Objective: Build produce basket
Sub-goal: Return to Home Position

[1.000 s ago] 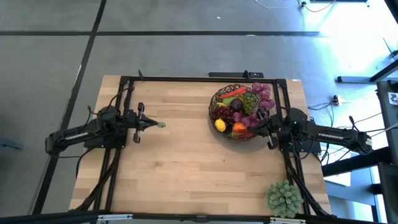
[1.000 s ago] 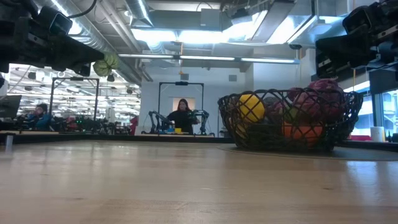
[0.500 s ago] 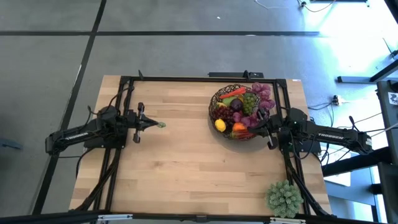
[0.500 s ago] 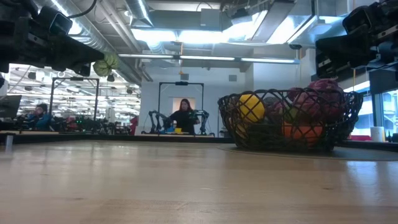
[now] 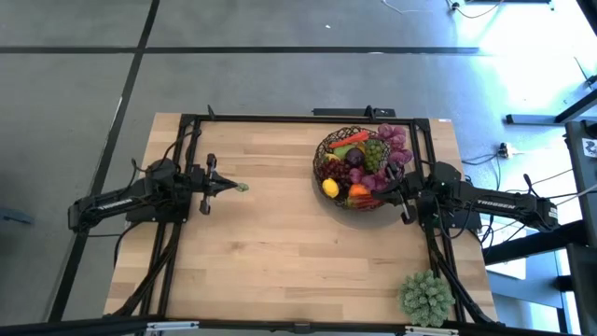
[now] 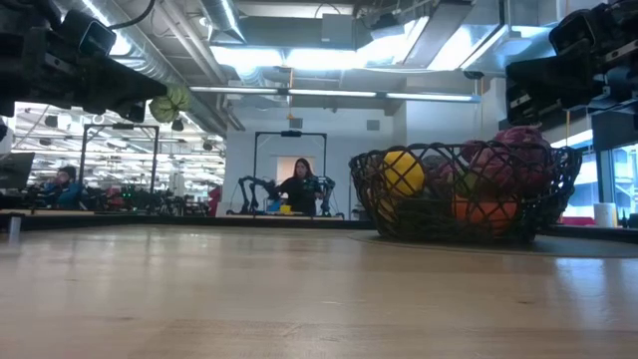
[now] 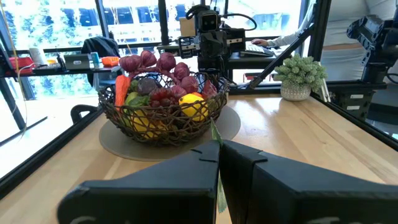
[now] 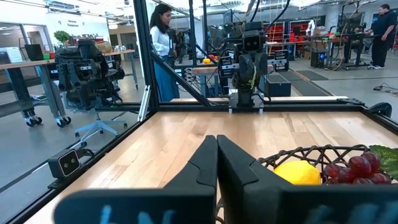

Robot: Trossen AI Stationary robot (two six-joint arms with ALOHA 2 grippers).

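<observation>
End effector on the left arm point(image 5: 229, 187) hangs raised over the bare tabletop point(image 5: 280, 243), well apart from the basket point(image 5: 316, 166). Its fingers are pressed together on a small green scrap point(image 5: 242, 188), which pokes out past the tips. I cannot tell whether the scrap is part of the produce point(image 5: 359, 161). If it is, one risk is that the arm goes home with it clamped, leaving the basket one piece short. If the fingers part where they are, it drops onto wood far from the basket. The right end effector point(image 5: 394, 182) has its fingers together on nothing and sits just above the basket's right rim, so that is where a knock seems likeliest. Pulling away low or with a sideways swing could catch a finger on the open weave and drag or tip the basket. The basket stands at the far right of the tabletop, heaped above its rim. Purple bulbs point(image 5: 397, 140) overhang the far-right edge and a lemon point(image 5: 330, 188) sits against the near-left wall. A jolt could spill either one.
</observation>
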